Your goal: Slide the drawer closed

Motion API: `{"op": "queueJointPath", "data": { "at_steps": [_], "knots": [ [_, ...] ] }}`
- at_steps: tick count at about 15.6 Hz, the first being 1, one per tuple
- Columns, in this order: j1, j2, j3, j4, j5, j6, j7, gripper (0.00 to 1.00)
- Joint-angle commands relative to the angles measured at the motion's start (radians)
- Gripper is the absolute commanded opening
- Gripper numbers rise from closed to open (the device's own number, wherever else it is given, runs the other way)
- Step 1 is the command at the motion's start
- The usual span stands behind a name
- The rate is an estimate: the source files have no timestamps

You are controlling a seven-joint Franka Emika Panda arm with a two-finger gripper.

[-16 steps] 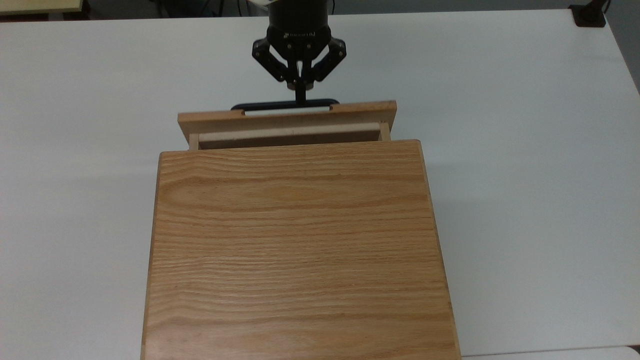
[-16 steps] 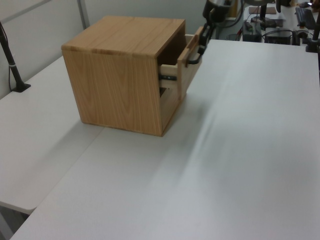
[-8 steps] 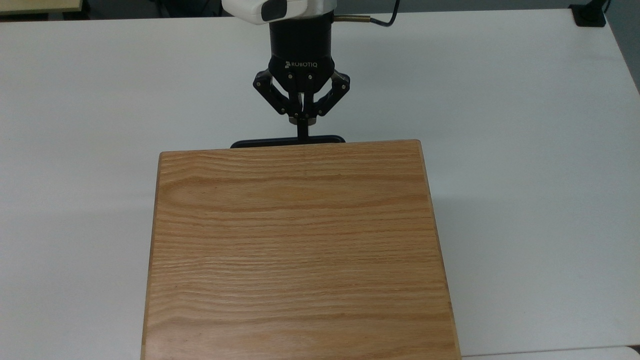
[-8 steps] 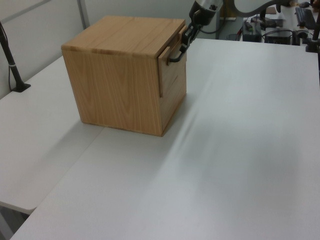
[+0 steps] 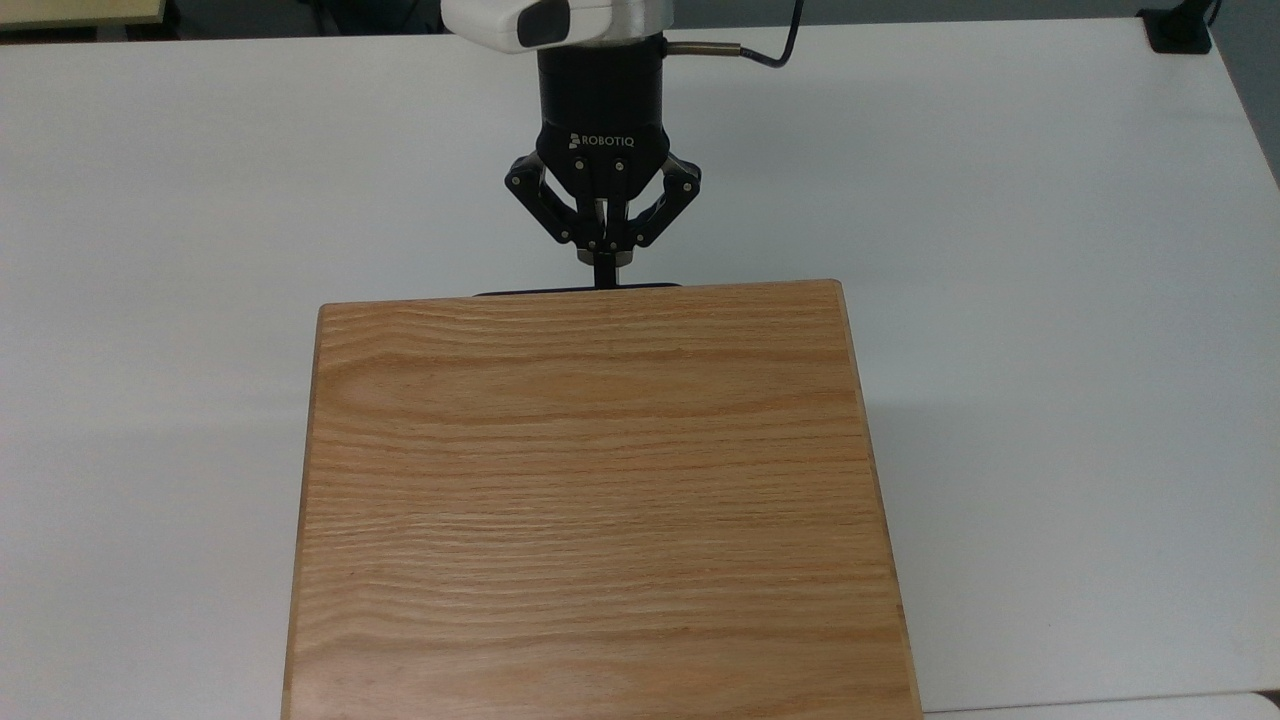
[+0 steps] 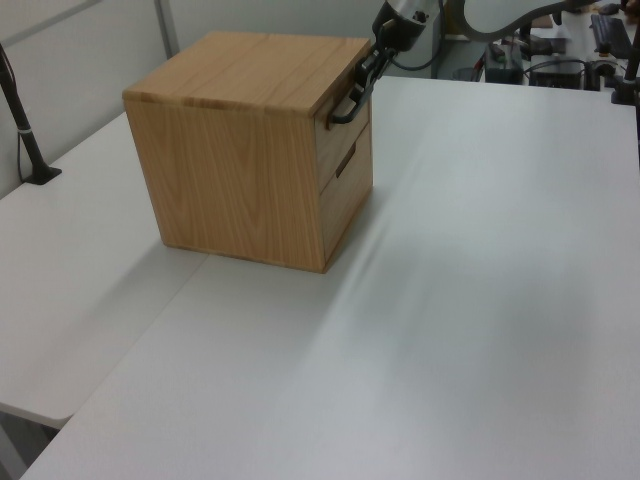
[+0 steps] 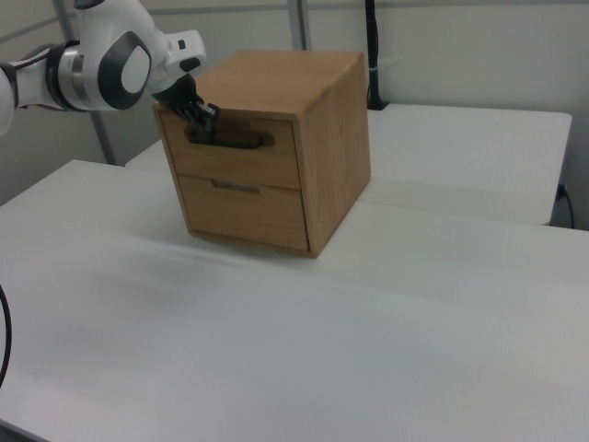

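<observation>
- The Panda arm's black two-finger gripper [image 5: 603, 262] presses its fingertips together at the drawer's bar handle [image 7: 230, 141]; the fingers look shut and pushed against the bar's middle, seen in the top view and again in the right view [image 7: 201, 118].
- The drawer [image 7: 232, 154] sits in the upper slot of the oak-grained cabinet [image 5: 598, 500]. Its front panel appears flush with the cabinet face in the right view, and in the top view just a thin sliver of handle [image 5: 575, 290] peeks past the cabinet's top edge.
- Judged from this, the slide is done or all but done.
- Risk: further pushing against a seated drawer could shove the whole cabinet across the white table [image 5: 1050, 250], since nothing visible anchors it.
- The fingers are not clamped on the bar, so backing away needs no release first.
- The drawer shows a light-wood front panel and a long, thin black handle standing slightly proud of it. A second drawer [image 7: 244, 209] lies directly below, also closed.
</observation>
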Motion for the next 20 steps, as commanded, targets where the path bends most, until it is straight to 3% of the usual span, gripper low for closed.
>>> {"op": "queueJointPath", "data": {
  "at_steps": [1, 3, 6, 7, 8, 11, 14, 20],
  "knots": [
    [-0.004, -0.046, -0.007, -0.008, -0.001, -0.079, 0.013, 0.07],
    [-0.003, -0.103, -0.007, -0.017, -0.001, -0.243, 0.002, 0.15],
    [-0.001, -0.203, -0.007, -0.037, -0.001, -0.517, -0.057, 0.53],
    [-0.003, -0.223, -0.007, -0.034, -0.001, -0.605, -0.073, 0.8],
    [-0.003, -0.24, -0.009, -0.034, -0.003, -0.68, -0.079, 1.0],
    [-0.003, -0.275, -0.009, -0.037, -0.012, -0.825, -0.081, 1.0],
    [-0.009, -0.284, -0.009, -0.038, -0.015, -0.834, -0.078, 1.0],
    [-0.101, -0.272, 0.005, -0.031, -0.001, -0.824, -0.11, 1.0]
  ]
}}
